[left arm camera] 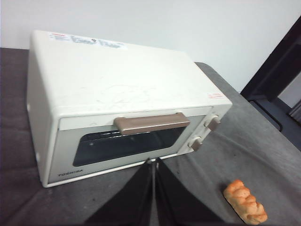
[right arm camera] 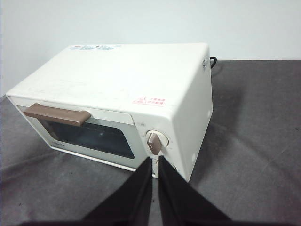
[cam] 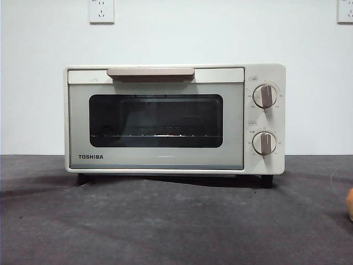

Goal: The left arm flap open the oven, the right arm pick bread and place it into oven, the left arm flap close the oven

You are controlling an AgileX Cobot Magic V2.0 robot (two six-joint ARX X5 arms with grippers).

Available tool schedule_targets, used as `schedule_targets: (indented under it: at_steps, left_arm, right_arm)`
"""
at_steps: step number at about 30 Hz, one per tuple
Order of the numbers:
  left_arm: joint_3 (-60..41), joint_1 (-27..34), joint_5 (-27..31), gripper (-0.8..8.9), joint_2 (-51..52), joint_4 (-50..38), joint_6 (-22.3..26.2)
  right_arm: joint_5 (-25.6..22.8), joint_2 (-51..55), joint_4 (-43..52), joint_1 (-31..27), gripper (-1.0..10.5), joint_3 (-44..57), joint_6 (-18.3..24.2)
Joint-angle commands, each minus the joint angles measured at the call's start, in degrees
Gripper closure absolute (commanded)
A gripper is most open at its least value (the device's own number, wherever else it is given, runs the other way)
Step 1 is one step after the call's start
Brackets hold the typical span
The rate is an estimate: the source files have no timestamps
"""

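Left gripper (left arm camera: 154, 162): flat black wedge jaws pressed nearly together, holding nothing, hovering high above the table, out of the front view. Right gripper (right arm camera: 155, 160): same story, jaws together and empty, also up high, out of the front view. Oven itself is a boxy cream-white Toshiba, door shut, dark glass window (cam: 156, 120), smooth beige bar handle (cam: 150, 72), wire rack (cam: 156, 134) visible only through the glass in the front view. Bread (left arm camera: 244, 201), lumpy golden-orange and sort of elongated, lying on the dark grey felt-like table mat (left arm camera: 263, 155) off toward the knob side, apart from the oven. Barely a sliver of it at the front view's edge, missing entirely from the right wrist view.
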State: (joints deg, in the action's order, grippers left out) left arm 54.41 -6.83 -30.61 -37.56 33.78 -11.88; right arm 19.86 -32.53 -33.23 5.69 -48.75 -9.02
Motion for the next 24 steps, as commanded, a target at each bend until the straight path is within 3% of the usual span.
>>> schedule_targets:
  at_steps: [1,4,6,11,13,24]
  left_arm:
    - [1.0,-0.5,-0.3,7.94,-0.4,-0.8,1.0]
    - [1.0,-0.8,0.6,7.74,-0.8,-0.7,0.9]
    - [1.0,-1.1,0.6,7.33,-1.2,-0.7,0.9]
    - [1.0,-2.1,1.2,3.85,-2.2,-0.8,0.9]
    - [1.0,-2.3,1.2,3.01,-2.5,-0.8,0.9]
    - [1.0,-3.8,1.2,2.77,-3.4,-0.5,0.9]
  right_arm:
    - [0.3,-0.3,-0.5,0.2,9.3,-1.0,0.2]
    - [0.3,-0.3,-2.6,0.2,9.2,-1.0,0.2]
    - [0.3,-0.3,-4.0,0.2,8.4,-1.0,0.2]
    - [0.3,-0.3,-5.6,0.2,4.7,-1.0,0.3]
    - [0.3,-0.3,-5.9,0.2,4.2,-1.0,0.3]
    - [3.0,-1.9,-11.2,0.2,4.2,-1.0,0.2]
